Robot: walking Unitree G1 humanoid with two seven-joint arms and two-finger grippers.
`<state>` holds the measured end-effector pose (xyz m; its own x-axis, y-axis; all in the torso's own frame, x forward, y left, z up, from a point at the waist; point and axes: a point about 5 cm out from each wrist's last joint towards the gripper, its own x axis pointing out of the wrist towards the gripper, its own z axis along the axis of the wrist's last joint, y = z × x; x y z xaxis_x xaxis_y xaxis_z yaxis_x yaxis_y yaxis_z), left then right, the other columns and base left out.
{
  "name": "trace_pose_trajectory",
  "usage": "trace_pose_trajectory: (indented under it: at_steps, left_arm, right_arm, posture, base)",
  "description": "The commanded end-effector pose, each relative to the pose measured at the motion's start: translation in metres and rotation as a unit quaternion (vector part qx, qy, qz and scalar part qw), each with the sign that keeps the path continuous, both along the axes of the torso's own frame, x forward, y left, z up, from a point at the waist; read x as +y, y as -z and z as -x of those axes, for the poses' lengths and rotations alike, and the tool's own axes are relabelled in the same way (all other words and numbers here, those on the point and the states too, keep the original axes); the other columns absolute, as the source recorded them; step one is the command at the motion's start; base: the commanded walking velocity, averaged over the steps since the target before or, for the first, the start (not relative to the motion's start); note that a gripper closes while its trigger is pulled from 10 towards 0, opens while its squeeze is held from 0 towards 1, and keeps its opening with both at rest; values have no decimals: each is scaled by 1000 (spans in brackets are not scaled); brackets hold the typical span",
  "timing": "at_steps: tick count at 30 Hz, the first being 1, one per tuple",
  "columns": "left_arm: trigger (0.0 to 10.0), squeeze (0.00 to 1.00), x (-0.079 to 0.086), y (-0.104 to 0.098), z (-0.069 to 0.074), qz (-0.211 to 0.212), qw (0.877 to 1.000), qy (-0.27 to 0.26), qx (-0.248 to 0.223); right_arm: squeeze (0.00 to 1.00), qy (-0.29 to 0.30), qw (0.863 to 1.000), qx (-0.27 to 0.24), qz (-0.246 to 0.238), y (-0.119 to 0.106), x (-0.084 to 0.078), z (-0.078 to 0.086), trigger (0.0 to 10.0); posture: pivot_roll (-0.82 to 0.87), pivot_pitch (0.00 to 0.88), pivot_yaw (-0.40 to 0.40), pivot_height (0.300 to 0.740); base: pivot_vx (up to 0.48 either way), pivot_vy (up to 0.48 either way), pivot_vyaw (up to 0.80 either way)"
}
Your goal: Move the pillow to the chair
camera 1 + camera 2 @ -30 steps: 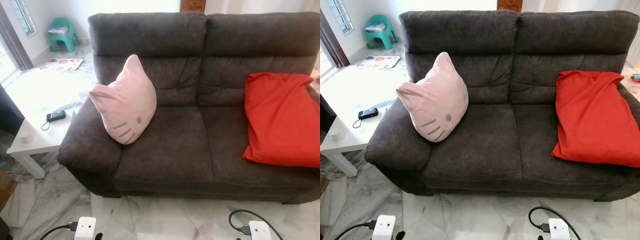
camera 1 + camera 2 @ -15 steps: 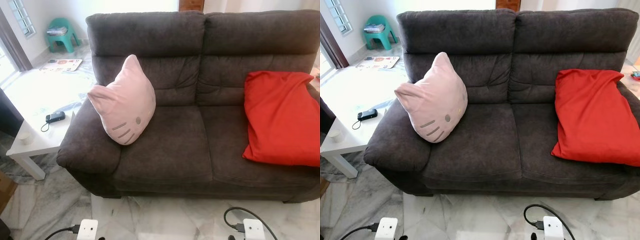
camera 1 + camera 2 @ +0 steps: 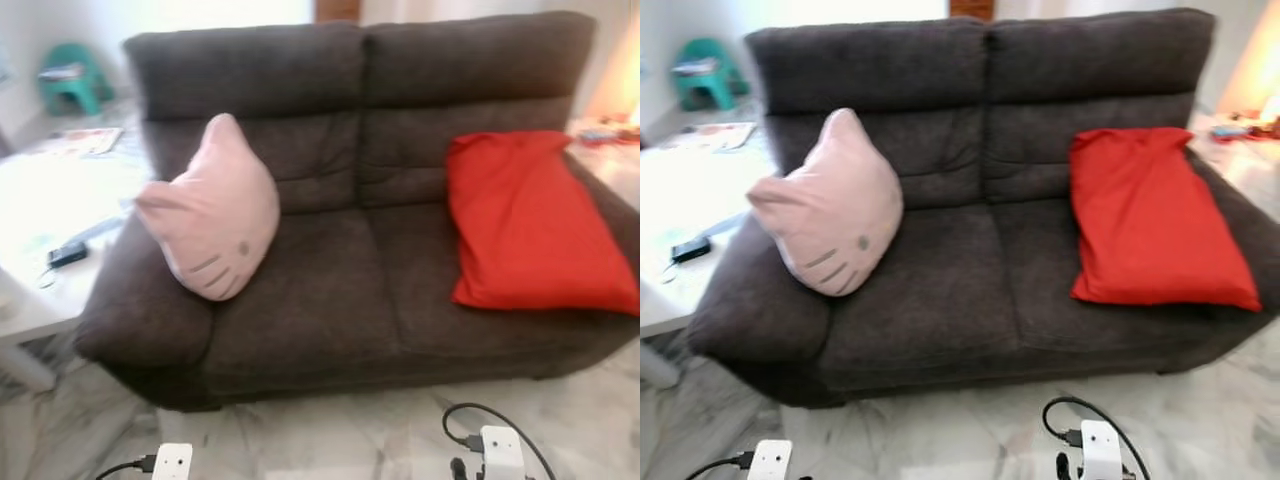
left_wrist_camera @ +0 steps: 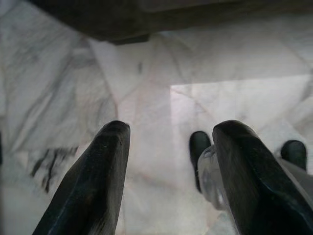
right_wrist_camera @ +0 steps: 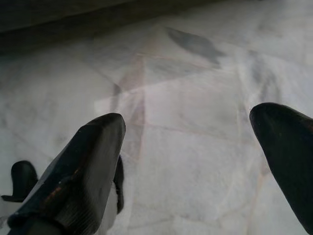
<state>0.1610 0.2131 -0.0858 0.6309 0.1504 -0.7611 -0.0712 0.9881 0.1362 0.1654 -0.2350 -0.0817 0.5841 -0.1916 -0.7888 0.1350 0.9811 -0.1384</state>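
A pink cat-face pillow (image 3: 212,212) leans upright against the left armrest of a dark brown sofa (image 3: 330,300). A red pillow (image 3: 525,222) lies tilted on the sofa's right seat. A small teal chair (image 3: 70,82) stands far back on the left. Both arms hang low in front of the sofa, the left wrist (image 3: 172,462) and the right wrist (image 3: 500,450) at the picture's lower edge. My left gripper (image 4: 168,132) is open over the marble floor, holding nothing. My right gripper (image 5: 188,117) is open wide over the floor too.
A white low table (image 3: 35,195) stands left of the sofa with a dark phone (image 3: 66,253) on it. Pale marble floor (image 3: 330,440) lies between me and the sofa. A low surface with small items (image 3: 600,135) sits beyond the sofa's right arm.
The whole picture has shifted left and blurred, so the camera has turned right. The pillows stay where they were and both arms still hang low.
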Motion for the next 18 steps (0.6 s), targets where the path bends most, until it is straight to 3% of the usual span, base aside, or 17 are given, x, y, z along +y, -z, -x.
trace_pose_trajectory:
  at_steps: [1, 9, 18]
  left_arm:
    - [10000, 0, 1, 5, 9, 13, 1000, -16, 20]
    - [10000, 0, -2, 4, 7, 27, 999, -12, 19]
    - [10000, 0, 3, 2, 3, 7, 1000, 8, 20]
  right_arm:
    - [0, 2, 1000, 4, 0, 0, 1, 0, 10000]
    - [0, -1, 1000, 11, 2, 2, 2, 1, 10000]
    - [0, 1, 1000, 16, 2, 3, 2, 3, 10000]
  posture:
    - [32, 5, 2, 740]
    - [33, 16, 4, 740]
    - [30, 27, 10, 740]
  base:
    - [0, 0, -788]
    - [0, 0, -788]
    - [0, -63, -788]
